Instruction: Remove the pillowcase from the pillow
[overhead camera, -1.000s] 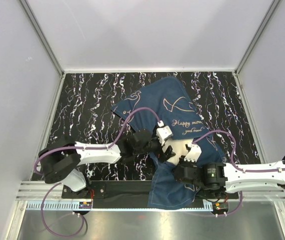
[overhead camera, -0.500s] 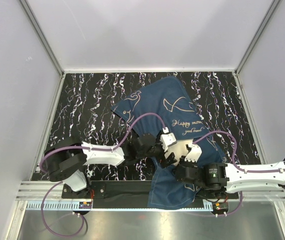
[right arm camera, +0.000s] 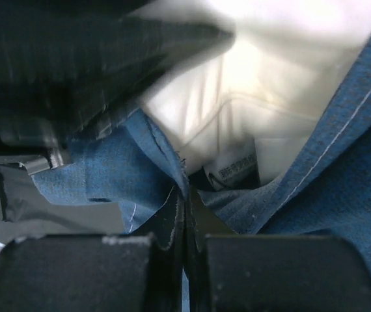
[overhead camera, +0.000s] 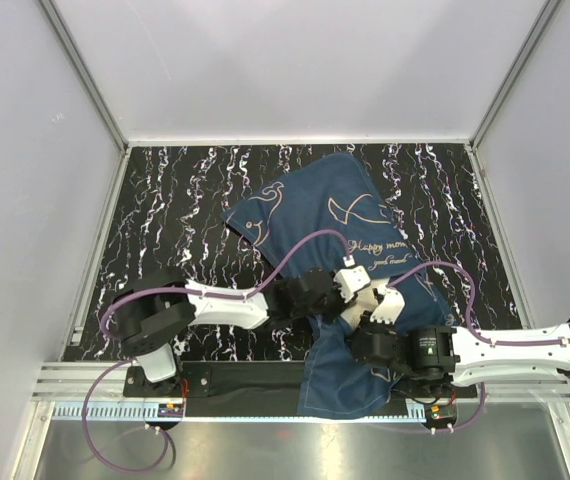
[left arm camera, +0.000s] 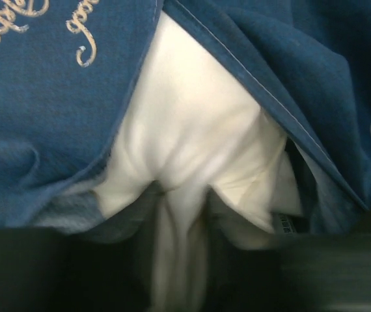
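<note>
The navy pillowcase (overhead camera: 330, 215) with gold drawings lies crumpled across the middle of the table, its open end toward the arms. Cream pillow (left arm camera: 192, 123) bulges out of that opening between two blue edges of the pillowcase (left arm camera: 42, 97). My left gripper (left arm camera: 180, 221) is shut on a pinched fold of the pillow; from above the left gripper (overhead camera: 357, 297) sits at the opening. My right gripper (right arm camera: 187, 211) is shut on the pillowcase's hem (right arm camera: 140, 169), just below the pillow's white tag (right arm camera: 237, 170), and the right gripper (overhead camera: 373, 338) lies over the near flap.
The black marbled table top (overhead camera: 175, 200) is bounded by white walls at the back and sides. A metal rail (overhead camera: 245, 385) runs along the near edge under the hanging pillowcase flap. Purple cables loop above both arms.
My left arm has reached rightward into the pillowcase opening, and its jaws have gone from wide open to shut on the pillow fabric. The right gripper has held its grip in place.
</note>
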